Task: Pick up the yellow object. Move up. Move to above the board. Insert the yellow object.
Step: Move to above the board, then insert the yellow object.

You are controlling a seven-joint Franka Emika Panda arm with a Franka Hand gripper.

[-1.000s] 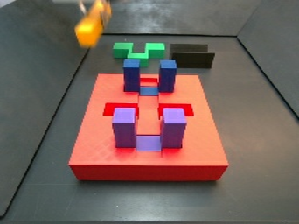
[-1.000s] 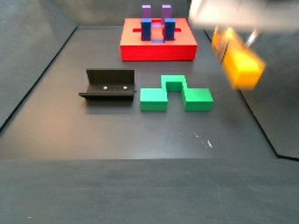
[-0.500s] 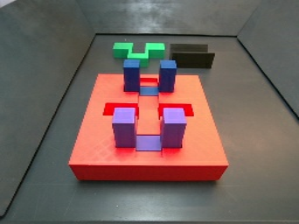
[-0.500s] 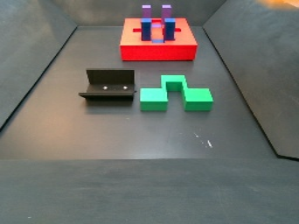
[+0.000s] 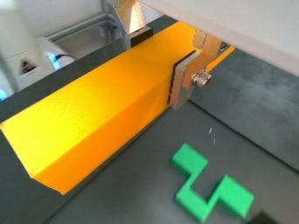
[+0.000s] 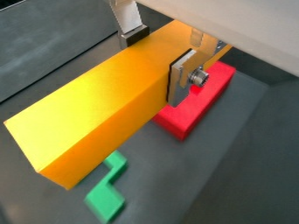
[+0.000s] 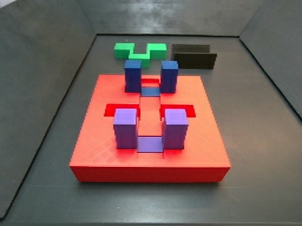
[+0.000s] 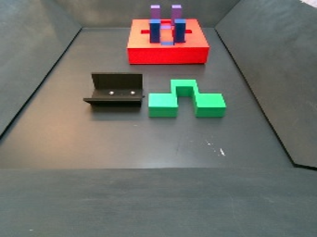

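Because the hand point(image 5: 163, 54) clamps the yellow object point(image 5: 111, 105) near its middle, this stiff, smooth bar is less likely to pivot.

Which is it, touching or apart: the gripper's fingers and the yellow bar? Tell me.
Touching. Both wrist views show the gripper with a silver finger pressed flat against the side of the yellow object, with no gap; the opposite finger meets its far side.

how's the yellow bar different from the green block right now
The yellow object is a long plain bar; the green notched block is short and stepped. The bar is held in the air between the fingers of the gripper, seen only in both wrist views; the green block lies on the floor beside the fixture. Both are smooth, single-colour pieces.
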